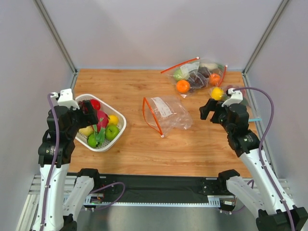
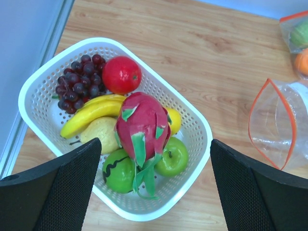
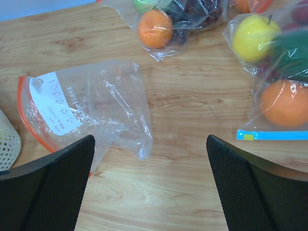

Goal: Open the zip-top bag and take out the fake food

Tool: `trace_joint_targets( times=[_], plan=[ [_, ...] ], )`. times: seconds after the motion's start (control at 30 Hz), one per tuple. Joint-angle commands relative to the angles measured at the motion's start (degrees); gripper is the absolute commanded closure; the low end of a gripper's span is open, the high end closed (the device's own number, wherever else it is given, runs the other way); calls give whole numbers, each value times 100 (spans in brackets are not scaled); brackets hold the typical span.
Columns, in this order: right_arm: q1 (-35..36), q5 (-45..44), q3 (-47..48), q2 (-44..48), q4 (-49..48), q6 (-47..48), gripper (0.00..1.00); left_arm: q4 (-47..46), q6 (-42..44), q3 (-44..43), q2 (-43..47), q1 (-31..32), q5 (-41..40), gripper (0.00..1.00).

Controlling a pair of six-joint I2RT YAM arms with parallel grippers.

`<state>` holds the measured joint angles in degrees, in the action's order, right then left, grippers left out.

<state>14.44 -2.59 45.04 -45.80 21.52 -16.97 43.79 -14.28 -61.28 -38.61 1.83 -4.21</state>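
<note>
Nearest the bases, both arms hang off the table with nothing in their grasp. The left gripper (image 2: 153, 143) hovers left of the zip-top bag (image 1: 168, 113), fingers spread wide and empty, directly above the white basket (image 2: 202, 126). The right gripper (image 3: 150, 139) hovers to the bag's right, jaws just as wide, nothing between them.

And look what sits in that basket, just left of the bag: the fake food. There is the pink fruit with green tips (image 2: 142, 122) on top, the dark grape bunch (image 2: 77, 83), the round red fruit (image 2: 120, 73) and a yellow lemon-like fruit (image 2: 174, 120) tucked beside it, in among a banana (image 2: 91, 115), a pear and green apples.

At mid-table the bag itself lies flat, its red-orange zip strip (image 2: 269, 125) gaping open toward the basket, the white label (image 3: 54, 103) facing up. Through the crinkled plastic only wood grain shows, so it reads as emptied.

Beyond it and to its right lie three other filled bags, two with orange (image 1: 183, 85) strips and one with a teal-blue strip (image 3: 272, 134).

By this reading the removal step is done. The next move calls for little more than drawing both arms clear without snagging the basket rim or the limp bag.
</note>
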Motion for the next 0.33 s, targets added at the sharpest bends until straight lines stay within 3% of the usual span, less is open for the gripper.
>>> trace_joint_targets(
  times=[0.0,0.3],
  plan=[
    [15,-330,181,97,353,124,0,244,189,-113,29,-24,-89,1],
    [15,-374,155,124,371,106,0,358,251,-165,20,-24,-98,1]
  ],
)
